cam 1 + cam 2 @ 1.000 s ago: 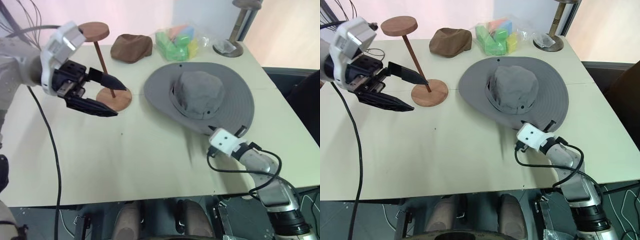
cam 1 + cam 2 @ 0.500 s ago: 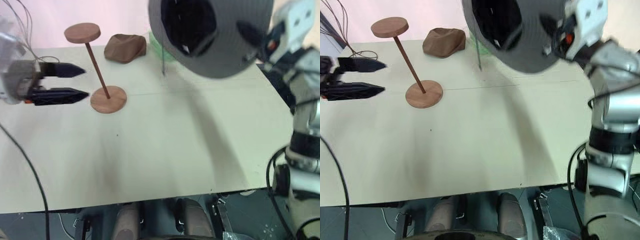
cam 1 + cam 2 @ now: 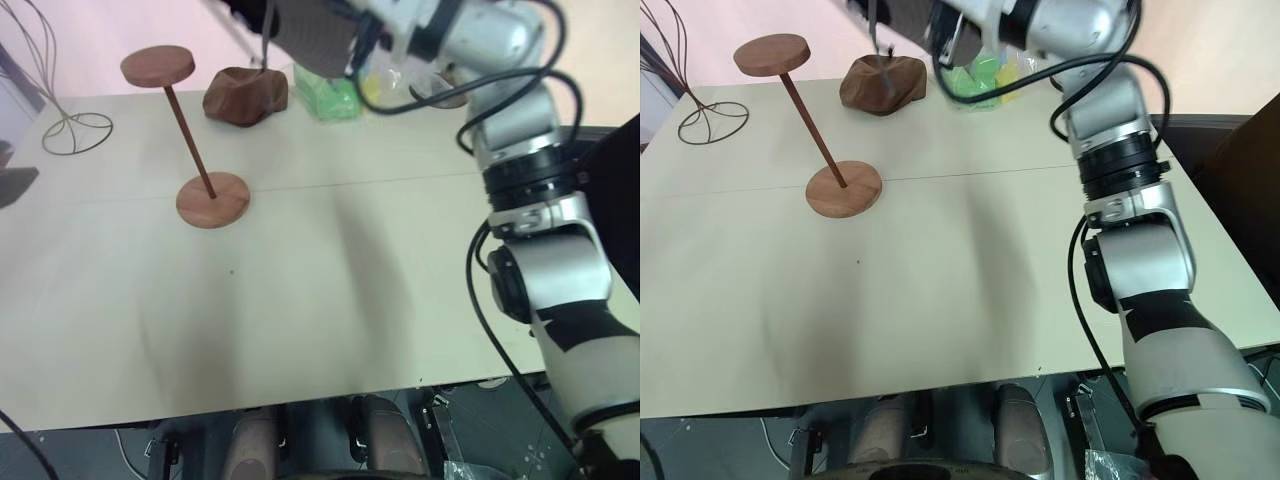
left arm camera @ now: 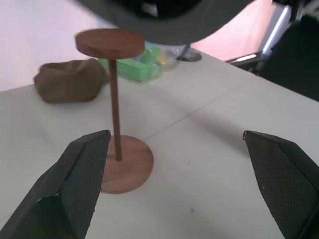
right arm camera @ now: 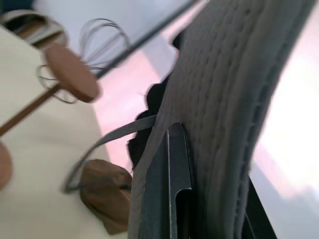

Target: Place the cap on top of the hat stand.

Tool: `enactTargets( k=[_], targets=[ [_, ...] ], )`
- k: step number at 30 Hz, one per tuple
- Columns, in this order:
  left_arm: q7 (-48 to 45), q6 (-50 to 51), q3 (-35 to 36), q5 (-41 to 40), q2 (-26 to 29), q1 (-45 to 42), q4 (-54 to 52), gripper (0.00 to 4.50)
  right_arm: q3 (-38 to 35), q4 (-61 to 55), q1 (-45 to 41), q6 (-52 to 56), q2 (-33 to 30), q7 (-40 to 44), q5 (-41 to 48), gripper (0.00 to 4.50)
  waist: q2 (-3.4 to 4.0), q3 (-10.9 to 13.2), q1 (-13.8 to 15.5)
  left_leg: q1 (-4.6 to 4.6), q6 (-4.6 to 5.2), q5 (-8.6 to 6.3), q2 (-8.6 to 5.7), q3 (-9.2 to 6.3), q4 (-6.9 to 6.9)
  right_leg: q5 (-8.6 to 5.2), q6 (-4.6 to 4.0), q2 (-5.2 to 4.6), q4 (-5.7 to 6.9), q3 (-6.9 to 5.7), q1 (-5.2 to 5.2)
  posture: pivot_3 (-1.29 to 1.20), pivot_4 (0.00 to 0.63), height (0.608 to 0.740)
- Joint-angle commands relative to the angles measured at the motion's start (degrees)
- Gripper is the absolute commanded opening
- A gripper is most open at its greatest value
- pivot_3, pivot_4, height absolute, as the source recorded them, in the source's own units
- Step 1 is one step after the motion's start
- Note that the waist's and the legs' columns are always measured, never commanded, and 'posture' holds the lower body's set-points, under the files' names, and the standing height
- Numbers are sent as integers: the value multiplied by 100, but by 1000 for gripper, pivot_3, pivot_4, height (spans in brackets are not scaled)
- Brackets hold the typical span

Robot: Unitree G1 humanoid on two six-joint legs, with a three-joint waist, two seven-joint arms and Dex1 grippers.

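So the right gripper is clamped tight on the brim of the cap, and the whole grey sun hat is up in the air at the far side of the table, just past the back edge, with only its lower part poking into the head views. From the left wrist camera you can see its dark underside hanging above and a bit behind the top disc of the hat stand, not touching it. The stand sits upright-ish on the left half of the table, rod leaning slightly, round base flat on the surface and well in from every edge. The left gripper has its fingers spread wide apart, holding nothing, out beside the stand's base on the left. Loads of bare tabletop in the middle and along the near edge. Back row is busier: a small brown cap near the far edge, a bag of green and yellow blocks right next to it, and a thin wire stand over at the far left corner.
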Motion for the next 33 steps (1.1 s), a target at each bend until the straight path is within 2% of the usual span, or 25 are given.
enactTargets(
  k=[1,5,10,14,17,23,28,33],
  targets=[
    [57,128,528,-91,156,47,-110,4500,269,469,-394,-851,183,-555,-609,54,0,0,-4,0,-2,1,0,-1,-2,0,0,0,1,0,-1,0,150,740],
    [73,135,603,-86,132,161,-171,4500,811,898,-364,-1681,263,-1346,-1571,54,-1,-1,3,-2,-9,4,0,0,-4,0,-1,0,2,0,-5,0,150,740],
    [124,123,632,-145,181,131,-103,4500,1181,937,43,-2028,365,-2198,-2296,54,-4,-3,-11,-1,-17,7,1,0,-5,0,-1,0,3,0,-6,0,150,740],
    [81,87,648,-101,259,148,0,4500,1237,623,599,-1993,537,-2959,-2642,54,-7,-4,-5,0,-23,10,1,0,-5,0,-1,0,3,0,-4,0,150,740],
    [14,10,603,-36,389,119,220,4500,1445,353,994,-1934,602,-3875,-3334,54,-7,-4,-15,0,-27,13,2,-1,-5,0,-1,1,4,0,-5,0,150,740],
    [-258,-213,500,232,637,287,673,4500,1873,360,1365,-1525,699,-5114,-4320,54,-9,-5,-50,0,-28,13,1,-1,-6,-1,-2,1,5,0,-6,0,150,740],
    [-386,-355,450,348,702,334,860,4500,2179,522,1441,-1327,588,-5821,-4818,54,-10,-6,-81,0,-28,13,1,-2,-8,-1,-2,1,5,0,-6,0,150,740],
    [-479,-497,256,416,678,373,831,4500,2308,731,1440,-1384,652,-5902,-4795,54,-14,-8,-114,1,-27,13,1,-2,-8,-1,-2,1,5,0,-5,0,150,740]
  ],
)
